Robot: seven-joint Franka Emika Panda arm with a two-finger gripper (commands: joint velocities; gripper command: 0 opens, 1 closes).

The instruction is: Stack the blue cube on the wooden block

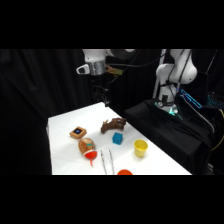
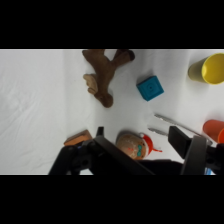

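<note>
A white table held several small things. The blue cube (image 1: 117, 138) sat on the cloth beside a dark brown figure (image 1: 113, 125), with the wooden block (image 1: 78, 132) well apart from it. The gripper (image 1: 101, 96) hung high above the table's far edge — holding nothing; its fingers were spread. A descent might clip the brown figure, which crowded the cube.
</note>
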